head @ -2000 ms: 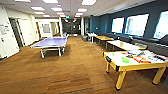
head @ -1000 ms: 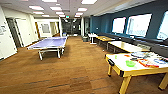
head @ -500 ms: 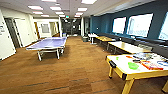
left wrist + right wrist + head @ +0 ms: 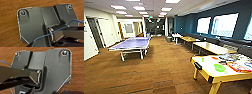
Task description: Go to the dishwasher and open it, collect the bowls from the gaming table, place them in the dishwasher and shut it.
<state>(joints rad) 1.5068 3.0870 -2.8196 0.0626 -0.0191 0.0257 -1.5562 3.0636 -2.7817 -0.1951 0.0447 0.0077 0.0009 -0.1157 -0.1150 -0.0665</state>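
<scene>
The gaming table [image 4: 208,66], with a white top, yellow frame and legs and black corner pieces, stands at the lower right of the head view. A shallow bright green bowl [image 4: 220,67] lies on its top, and a smaller green thing [image 4: 203,59] sits nearer the far edge. Coloured flat items are spread over the table's right part. The dishwasher is out of view. In both wrist views the robot's dark plate and bar hang over the brown floor [image 4: 8,18], and no object is near them.
A purple table-tennis table [image 4: 131,44] stands at the middle left. Wooden tables [image 4: 210,47] line the blue right wall under the windows. White walls and doors run along the left. Open brown floor [image 4: 159,72] lies between the table-tennis table and the gaming table.
The whole head picture has shifted slightly: the camera has crept forward, and the gaming table sits a little lower and larger at the right. No object has moved.
</scene>
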